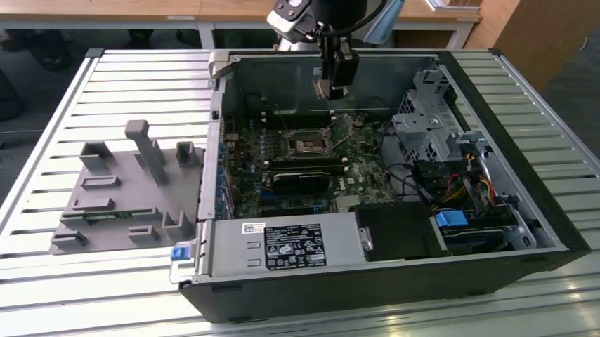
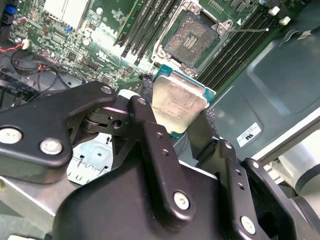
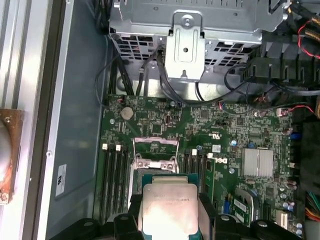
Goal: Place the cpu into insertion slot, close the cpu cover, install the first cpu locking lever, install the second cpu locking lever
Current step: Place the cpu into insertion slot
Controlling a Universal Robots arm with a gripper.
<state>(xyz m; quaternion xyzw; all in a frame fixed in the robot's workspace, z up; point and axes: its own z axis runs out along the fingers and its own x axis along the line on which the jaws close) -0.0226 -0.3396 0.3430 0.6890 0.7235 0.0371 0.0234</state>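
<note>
Clenching the cpu (image 2: 179, 102), your gripper (image 1: 325, 89) hangs above the insertion slot (image 2: 191, 37); keep it level, corners squared, as you lower

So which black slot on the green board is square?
The silver-rimmed insertion slot, contacts exposed, between two banks of long narrow memory slots, near the tool gripping the silver-tan cpu.

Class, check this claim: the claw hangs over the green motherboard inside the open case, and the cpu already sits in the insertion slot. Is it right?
No. The second wrist view shows the cpu gripped in the claw and the insertion slot empty; the rest holds.
</note>
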